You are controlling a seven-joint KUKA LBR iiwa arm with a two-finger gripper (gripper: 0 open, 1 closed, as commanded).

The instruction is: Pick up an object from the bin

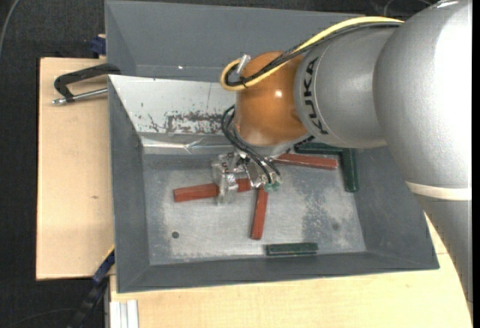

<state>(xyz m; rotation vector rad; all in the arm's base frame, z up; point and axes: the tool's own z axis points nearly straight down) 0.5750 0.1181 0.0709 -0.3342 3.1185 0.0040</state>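
Grey arm (420,94) holds the gripper (234,182) low at the bin's (126,184) middle, at a red stick's (196,193) end; I cannot tell its width. Likely grasping; next, clamp and lift.

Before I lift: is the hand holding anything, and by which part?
Cannot be told: the hand sits over one end of a flat-lying red stick.

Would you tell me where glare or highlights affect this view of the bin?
Camera view: a bright sheen runs across the bin's back wall, partly washing it out; a soft highlight sits on the orange cover; the gripper and the red stick by it lie in even light, without glare.
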